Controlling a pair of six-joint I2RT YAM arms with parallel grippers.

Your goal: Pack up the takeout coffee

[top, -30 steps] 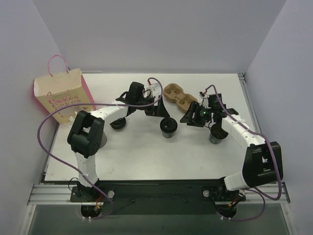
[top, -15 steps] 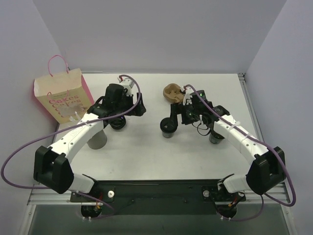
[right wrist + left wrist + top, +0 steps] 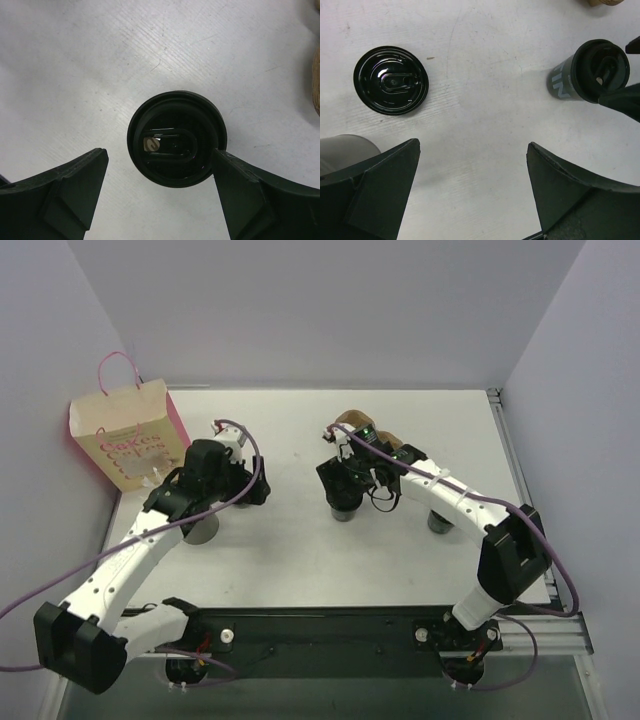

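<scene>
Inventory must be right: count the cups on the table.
3. A lidless cup under the left arm; a lidded cup under the right end effector; a third cup half hidden beside the right arm. The arms may hide more.

Surface (image 3: 300,570): takeout coffee (image 3: 343,510) near centre. Cup tray (image 3: 346,421) behind it at 12 o'clock. Lidded cup (image 3: 440,522) at 3 o'clock. Tall cup (image 3: 203,530) at 9 o'clock, with a loose lid (image 3: 391,80) between the tall cup and the coffee. Paper bag (image 3: 130,435) at 10 o'clock, on the far corner.
</scene>
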